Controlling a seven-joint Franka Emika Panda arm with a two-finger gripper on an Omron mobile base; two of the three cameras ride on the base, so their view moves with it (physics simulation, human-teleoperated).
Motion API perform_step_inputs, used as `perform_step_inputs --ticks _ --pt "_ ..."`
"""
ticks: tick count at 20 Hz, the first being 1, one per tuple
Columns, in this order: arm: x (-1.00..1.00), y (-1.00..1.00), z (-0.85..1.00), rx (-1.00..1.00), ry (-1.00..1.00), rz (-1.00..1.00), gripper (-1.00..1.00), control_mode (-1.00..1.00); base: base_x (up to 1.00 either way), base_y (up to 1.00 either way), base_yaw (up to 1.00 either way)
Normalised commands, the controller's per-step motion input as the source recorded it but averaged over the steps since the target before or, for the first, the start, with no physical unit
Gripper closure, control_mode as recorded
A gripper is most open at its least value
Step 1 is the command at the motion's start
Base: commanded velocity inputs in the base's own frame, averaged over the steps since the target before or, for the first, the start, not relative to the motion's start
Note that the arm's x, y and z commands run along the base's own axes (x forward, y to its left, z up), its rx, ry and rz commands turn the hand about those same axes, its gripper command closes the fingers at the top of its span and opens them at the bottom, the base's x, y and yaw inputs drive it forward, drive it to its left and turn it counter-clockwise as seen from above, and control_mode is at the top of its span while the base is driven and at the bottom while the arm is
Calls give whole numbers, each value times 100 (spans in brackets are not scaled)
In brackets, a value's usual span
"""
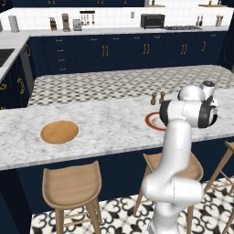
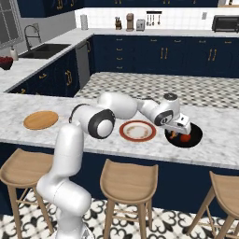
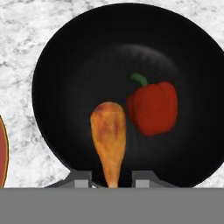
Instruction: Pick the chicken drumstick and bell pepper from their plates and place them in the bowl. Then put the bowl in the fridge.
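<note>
- Pincer (image 3: 111, 178) stood at the bottom centre of the hand view, directly over the bowl (image 3: 61, 78); its two tips were parted narrowly with the thin bone end of the chicken drumstick (image 3: 109, 133) rising between them. Whether the tips gripped the bone or had let it go could not be told.
- At the far left of the right base view lay the tan wooden plate (image 2: 41, 120), bare, on the marble counter (image 2: 93, 140).
- Just right of centre in that view sat the red-rimmed white plate (image 2: 137, 130), also bare.
- Right of it, just beside that plate, was the dark bowl, under the hand.
- Inside the bowl the drumstick lay left of centre in the hand view, meaty end up, and the bell pepper (image 3: 153, 107) lay to its right, touching or nearly so.
- Judged from this, both foods were in, and the bowl was the next thing to carry. It looked rigid, smooth and likely slippery, light even when loaded. The rim offered the only narrow edge to pinch; it should be kept level so the loose contents would not roll.
</note>
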Motion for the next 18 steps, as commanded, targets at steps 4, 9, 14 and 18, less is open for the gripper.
perform_step_inputs --ticks 4,9,14,18 --pt "34 -3 -3 1 8 6 -100 -100 0 0 0" --pt "20 -4 5 1 5 7 -100 -100 0 0 0" --pt "-50 0 29 0 0 8 -100 -100 0 0 0" --pt "-43 29 -2 0 0 13 -100 -100 0 0 0"
